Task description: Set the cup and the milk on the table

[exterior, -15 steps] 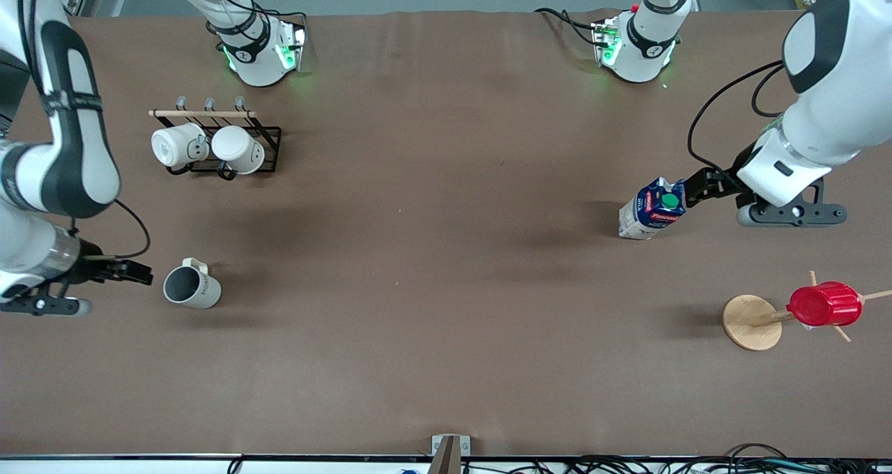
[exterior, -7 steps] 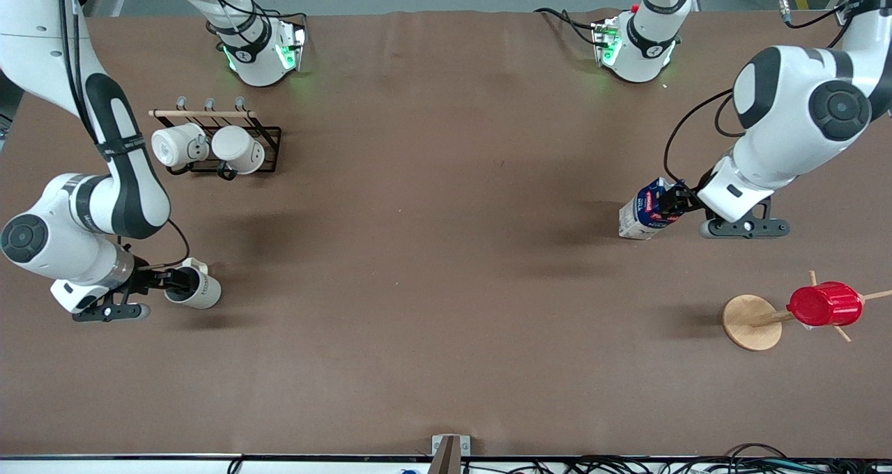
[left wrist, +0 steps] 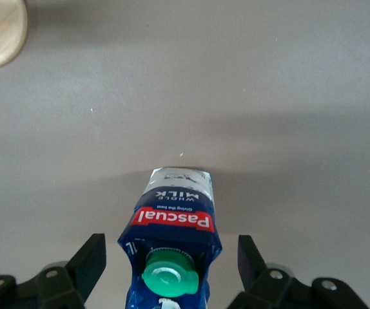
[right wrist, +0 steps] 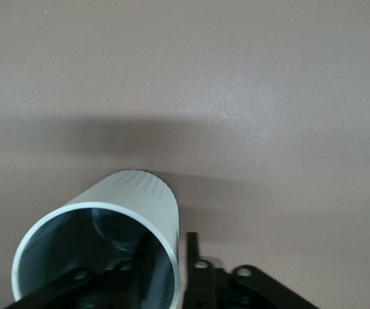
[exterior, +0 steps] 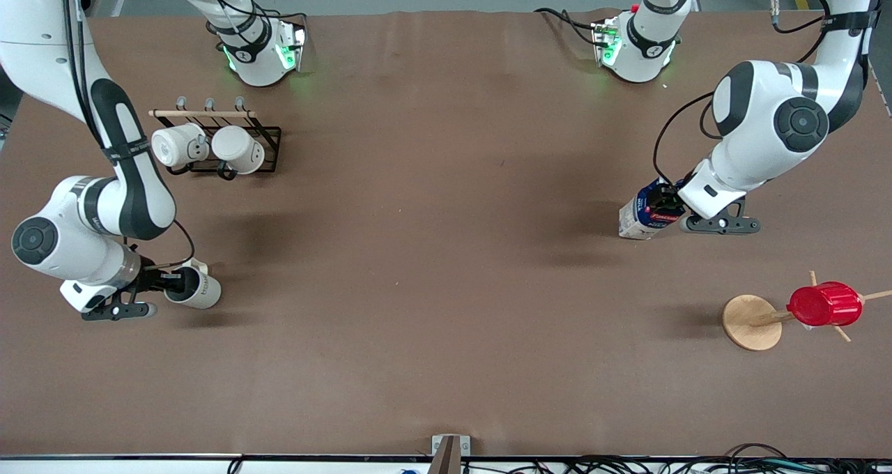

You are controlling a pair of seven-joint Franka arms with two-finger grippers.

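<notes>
the right hand (exterior: 169,279) is down at the cup (exterior: 195,288), which stands on the counter (exterior: 432,286) toward the right arm's end, nearer the front camera than the rack of white mugs (exterior: 209,146). one finger sits inside the rim and the other outside the wall, so it looks pinched on the cup's wall, though how firmly cannot be read. the left hand (exterior: 667,202) is at the milk (exterior: 644,212), which stands on the counter toward the left arm's end, farther from the front camera than the red cup (exterior: 824,304) on its wooden stand (exterior: 749,323).

to do this step well, the left hand should close squarely on the blue upper part without crushing the gable, then lift straight so the carton does not tip. the right hand should keep its rim pinch level and raise slowly, since a wall grip lets a cup swing.

the front view hides the fingers at the milk under the wrist. the left wrist view settles it: the fingers (left wrist: 89,257) stand wide on either side of the milk (left wrist: 173,248), apart from it, holding nothing. the right wrist view shows the cup (right wrist: 101,244) with its dark inside and a finger (right wrist: 191,254) just outside the wall, which the front view only hints at.
</notes>
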